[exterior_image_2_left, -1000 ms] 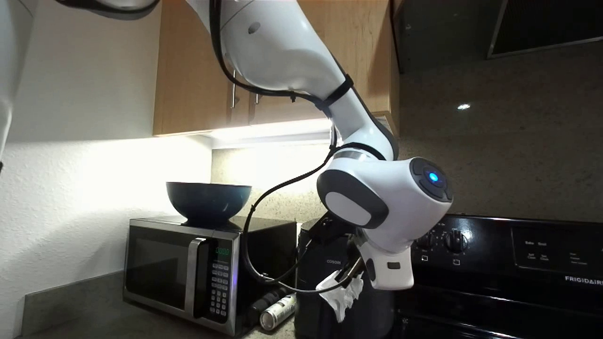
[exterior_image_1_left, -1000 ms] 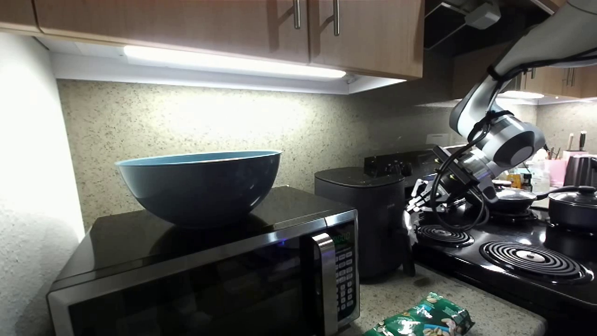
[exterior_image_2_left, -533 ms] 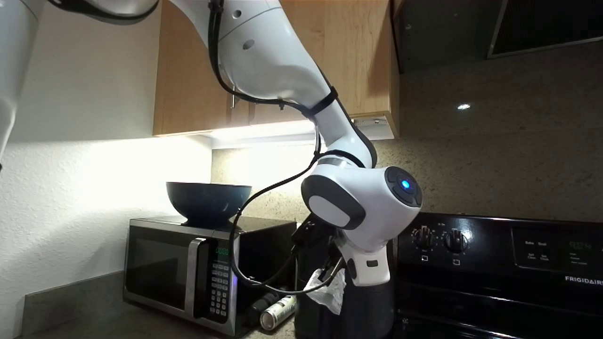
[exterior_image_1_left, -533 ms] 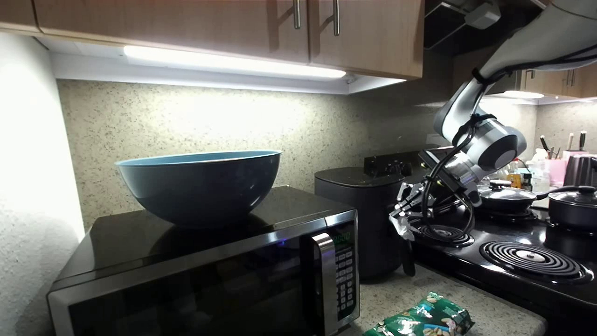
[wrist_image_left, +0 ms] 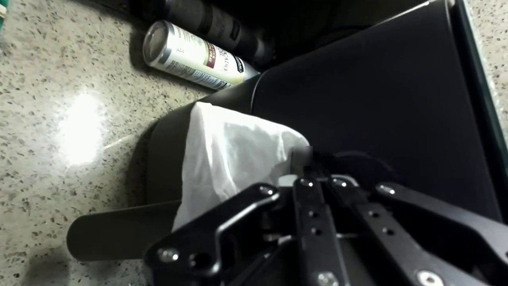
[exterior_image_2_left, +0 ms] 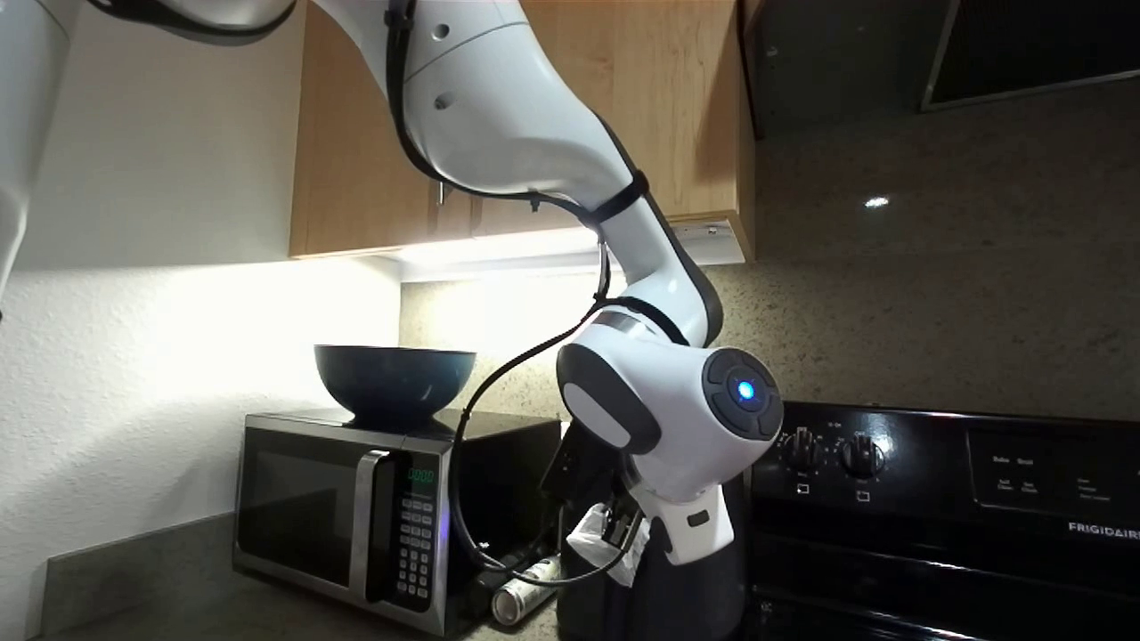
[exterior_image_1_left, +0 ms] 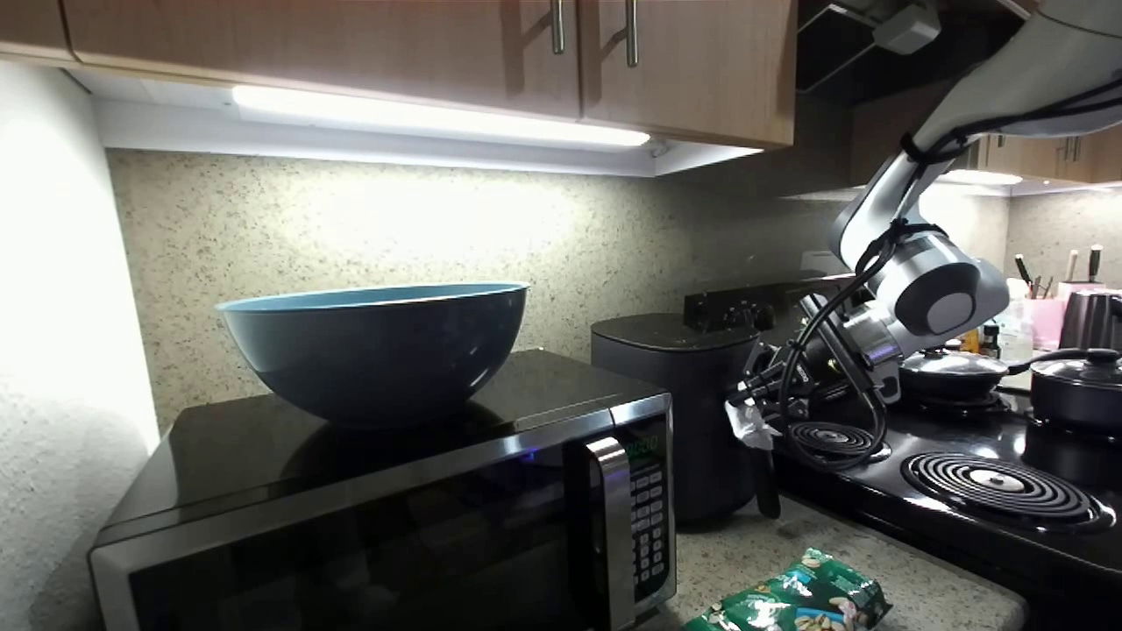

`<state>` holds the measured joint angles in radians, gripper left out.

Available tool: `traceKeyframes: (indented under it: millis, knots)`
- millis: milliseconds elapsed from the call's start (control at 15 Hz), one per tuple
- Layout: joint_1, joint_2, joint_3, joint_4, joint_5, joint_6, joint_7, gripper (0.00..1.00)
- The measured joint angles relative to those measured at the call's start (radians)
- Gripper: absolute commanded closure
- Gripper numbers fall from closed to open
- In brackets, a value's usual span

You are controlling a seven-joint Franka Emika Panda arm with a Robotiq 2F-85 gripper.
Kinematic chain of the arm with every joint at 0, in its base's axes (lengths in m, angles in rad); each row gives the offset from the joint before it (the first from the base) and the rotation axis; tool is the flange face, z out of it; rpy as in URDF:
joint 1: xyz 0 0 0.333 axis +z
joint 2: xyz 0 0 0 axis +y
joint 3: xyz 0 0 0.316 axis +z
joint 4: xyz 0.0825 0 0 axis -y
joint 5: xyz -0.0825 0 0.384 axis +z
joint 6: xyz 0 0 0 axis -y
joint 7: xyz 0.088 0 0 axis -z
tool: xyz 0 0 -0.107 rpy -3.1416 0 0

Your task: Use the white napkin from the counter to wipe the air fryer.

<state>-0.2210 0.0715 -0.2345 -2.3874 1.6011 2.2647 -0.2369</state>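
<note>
We see the gripper (wrist_image_left: 313,161) closed on the white napkin (wrist_image_left: 242,147): one edge is pinched between the fingertips, and the rest spreads out from them as a thin, creased sheet, reaching down past the tips in both exterior views. Straight ahead of the tool stands the air fryer (wrist_image_left: 369,99), so near that in our wrist view the napkin lies across its dark front, though we cannot tell whether the two touch. The fryer's handle (wrist_image_left: 119,234) juts out below the gripper, and lower again we find the speckled counter (wrist_image_left: 51,79). On it, also below the tool, a pale can (wrist_image_left: 198,55) lies on its side near the fryer, with a darker can (wrist_image_left: 226,29) just beside it. In an exterior view a green packet (exterior_image_1_left: 806,596) rests on the counter too, beneath the gripper's level and well apart from it. To the tool's left, in both exterior views, we have the microwave (exterior_image_2_left: 303,499), bearing a big blue bowl (exterior_image_2_left: 392,383) that sits higher than the gripper. To the tool's right, in an exterior view, is the black stovetop (exterior_image_1_left: 877,482) with its coil burners (exterior_image_1_left: 999,491), and farther right a lidded pot (exterior_image_1_left: 1082,407). The arm (exterior_image_2_left: 508,116) reaches the gripper from above.
</note>
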Motion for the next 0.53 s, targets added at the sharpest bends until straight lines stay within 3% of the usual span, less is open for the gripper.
traceKeyframes:
  millis: [533]
  knots:
    - [-0.009,-0.057,-0.029,-0.044,0.119,-0.082,-0.183,1.00]
